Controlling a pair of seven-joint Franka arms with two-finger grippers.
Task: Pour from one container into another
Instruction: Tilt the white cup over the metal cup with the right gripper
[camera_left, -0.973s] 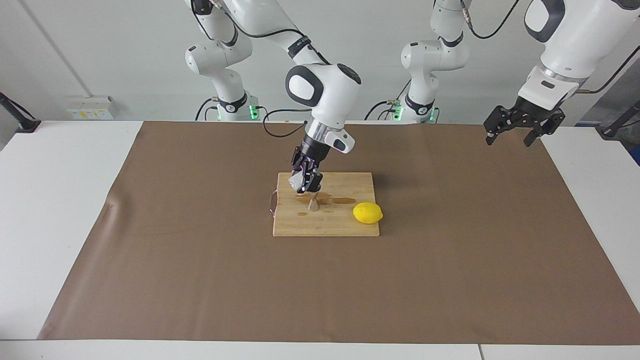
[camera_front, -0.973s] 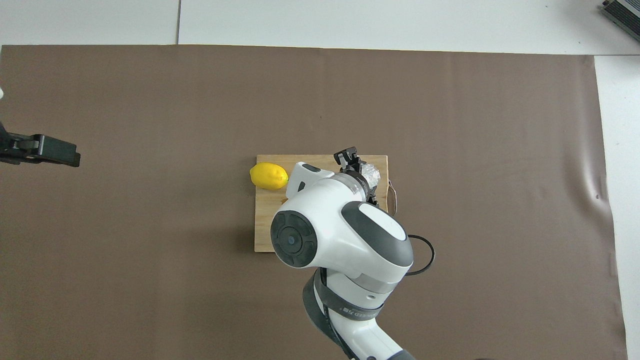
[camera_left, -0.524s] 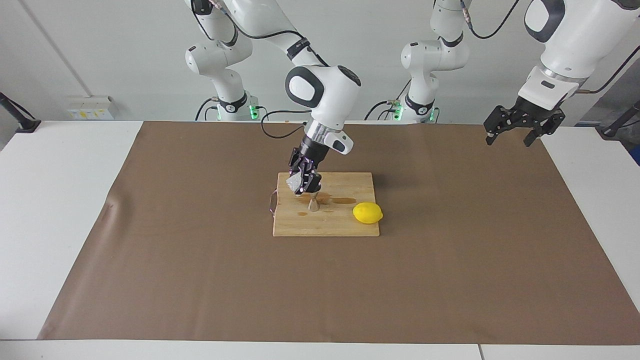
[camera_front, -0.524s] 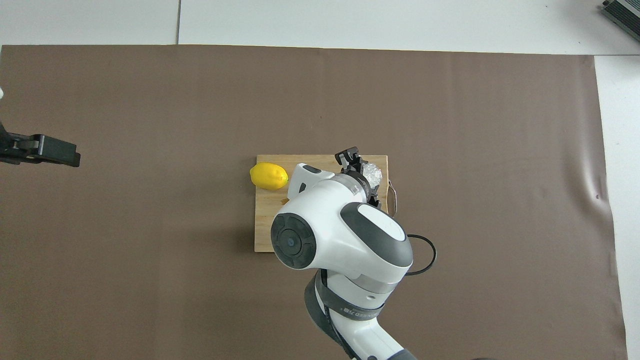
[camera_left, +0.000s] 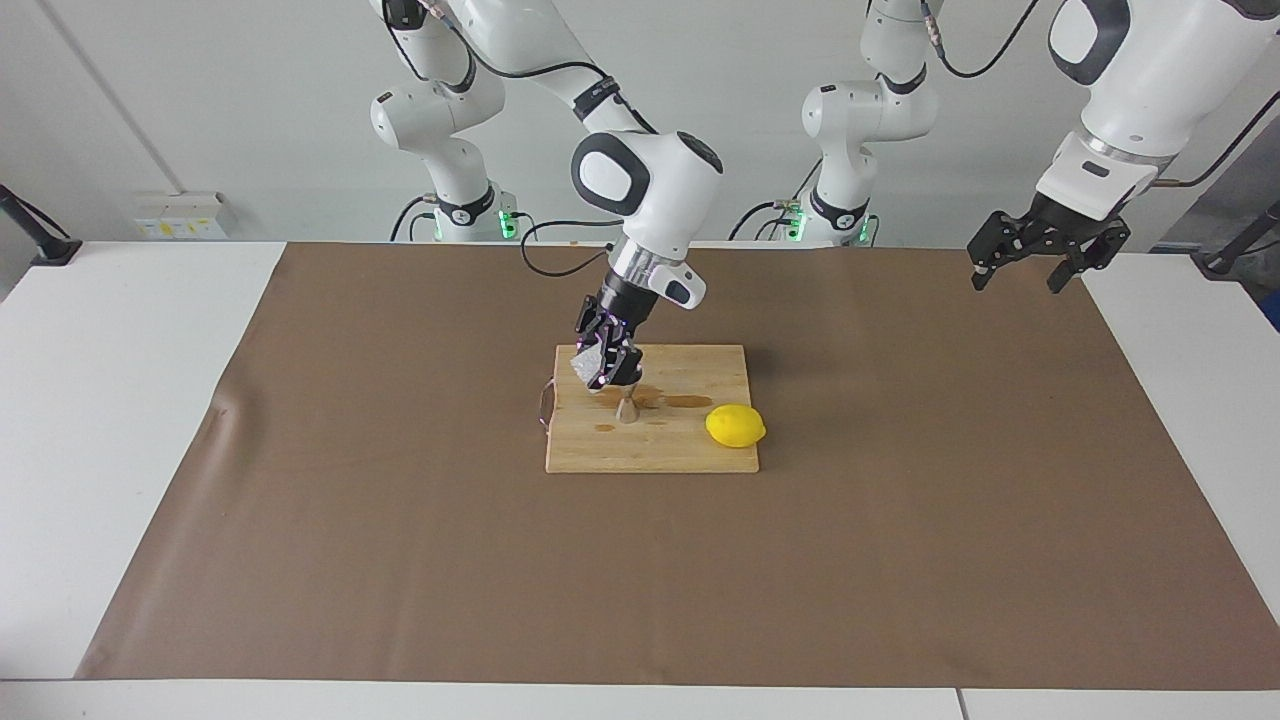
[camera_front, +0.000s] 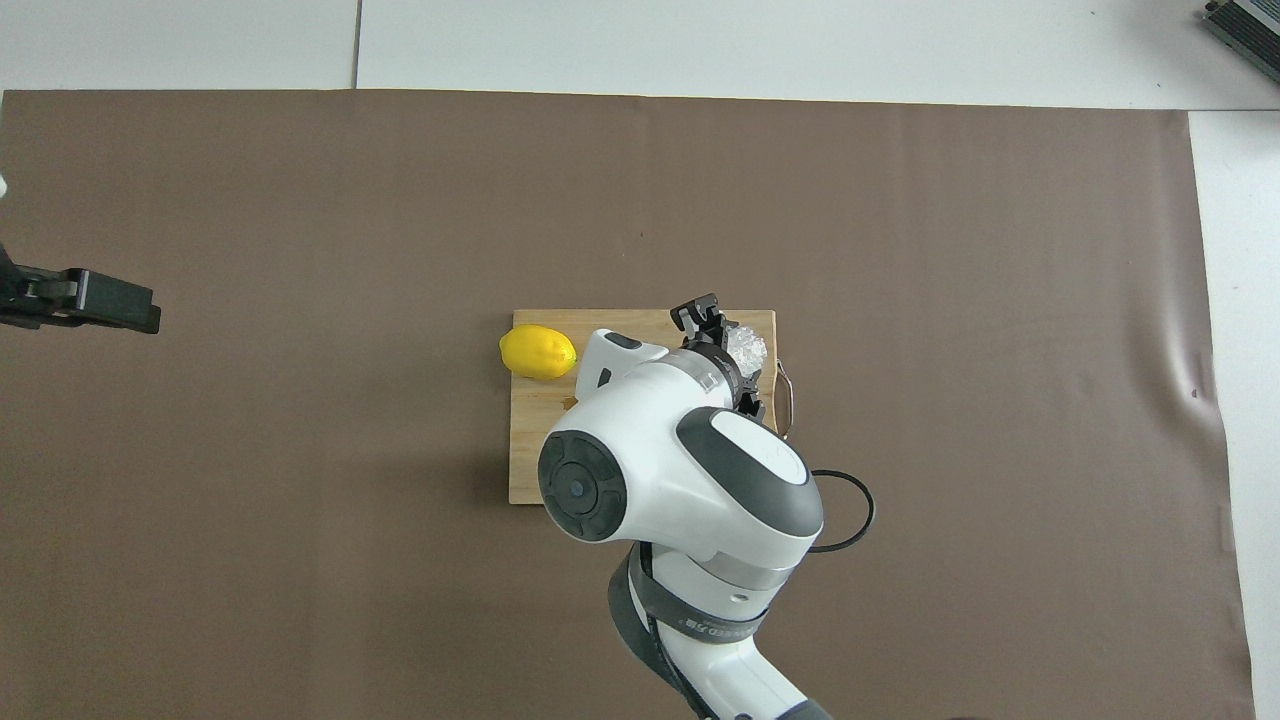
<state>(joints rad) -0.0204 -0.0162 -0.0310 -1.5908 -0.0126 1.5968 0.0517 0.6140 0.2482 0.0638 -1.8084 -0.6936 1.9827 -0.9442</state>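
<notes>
Clamping the squat glass cup (camera_left: 590, 364), the right pincer (camera_left: 603, 368) hangs over the wooden board (camera_left: 690, 455), closed on the cup's bumpy wall and tipped so the cup leans over the steel jigger (camera_left: 627, 408). The jigger stands upright on the board just below the cup, toward the right arm's end of it, with the lemon (camera_left: 735, 426) beside it at the board's other edge. Dark wet patches (camera_left: 688, 401) mark the wood around the jigger — spill, by the look of it. From overhead the arm hides the jigger, and only the cup (camera_front: 745, 348) shows past the pincer (camera_front: 722, 342).

The step in hand looks like the pour itself, or its tail end; whether liquid is running cannot be told. The next move probably calls for righting the cup slowly, holding its lip over the jigger's narrow mouth — a small target — then setting it down on the board clear of the jigger.

The left pincer (camera_left: 1033, 261) waits with fingers spread and empty, over the brown mat (camera_left: 400, 560) at the left arm's end of the tabletop (camera_left: 110, 400).
</notes>
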